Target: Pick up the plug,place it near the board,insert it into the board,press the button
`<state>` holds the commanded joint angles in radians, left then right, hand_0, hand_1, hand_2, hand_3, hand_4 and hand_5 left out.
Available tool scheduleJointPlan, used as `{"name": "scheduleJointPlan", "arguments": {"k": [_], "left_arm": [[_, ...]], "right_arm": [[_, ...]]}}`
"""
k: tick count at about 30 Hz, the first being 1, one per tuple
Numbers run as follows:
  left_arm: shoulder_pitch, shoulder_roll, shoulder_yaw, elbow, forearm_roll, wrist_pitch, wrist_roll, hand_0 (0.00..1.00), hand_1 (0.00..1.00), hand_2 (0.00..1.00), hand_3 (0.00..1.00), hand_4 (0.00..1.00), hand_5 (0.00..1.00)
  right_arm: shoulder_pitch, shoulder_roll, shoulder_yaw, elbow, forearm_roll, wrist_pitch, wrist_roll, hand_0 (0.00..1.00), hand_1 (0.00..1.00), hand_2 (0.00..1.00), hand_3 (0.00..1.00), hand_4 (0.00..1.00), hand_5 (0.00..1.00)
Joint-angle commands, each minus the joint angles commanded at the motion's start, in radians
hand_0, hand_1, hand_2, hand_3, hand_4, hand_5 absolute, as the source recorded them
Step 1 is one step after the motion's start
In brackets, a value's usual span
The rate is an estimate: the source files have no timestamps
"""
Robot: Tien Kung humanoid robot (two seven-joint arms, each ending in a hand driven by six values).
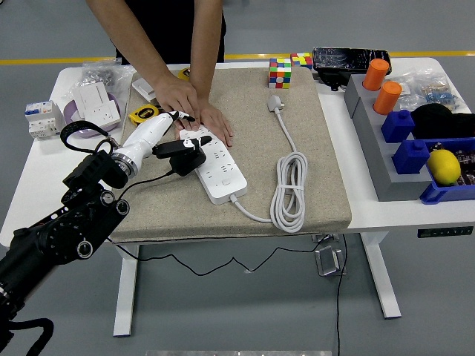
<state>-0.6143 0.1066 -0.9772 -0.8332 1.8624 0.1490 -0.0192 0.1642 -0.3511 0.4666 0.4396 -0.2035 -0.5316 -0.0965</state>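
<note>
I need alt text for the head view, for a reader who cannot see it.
The robot's left hand holds a black plug at the left edge of a white power strip on a beige mat. A person's hands press the strip's far end down.
</note>
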Motion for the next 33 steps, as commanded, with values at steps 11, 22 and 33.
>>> {"name": "scheduleJointPlan", "arguments": {"k": [11,22,33], "left_arm": [[-0.014,-0.019,0.022,0.099,0.090,0.006,0.006,0.746,0.871,0.802,0.878,0.998,0.649],[-0.019,-0.037,0.037,0.119,0.122,0.028,0.013,0.618,0.747,0.645,0.704,0.998,0.520],[-0.021,-0.042,0.044,0.123,0.147,0.069,0.037,0.515,0.612,0.451,0.446,0.935,0.405]], "right_arm": [[0.001,0.000,0.000,-0.001,0.001,0.000,0.000,0.922,0.888,0.820,0.811,0.998,0.998],[0.005,0.001,0.004,0.000,-0.002,-0.001,0.001,0.922,0.888,0.820,0.811,0.998,0.998],[0.003,-0.001,0.001,-0.001,0.001,-0.002,0.002,0.921,0.888,0.820,0.811,0.998,0.998]]}}
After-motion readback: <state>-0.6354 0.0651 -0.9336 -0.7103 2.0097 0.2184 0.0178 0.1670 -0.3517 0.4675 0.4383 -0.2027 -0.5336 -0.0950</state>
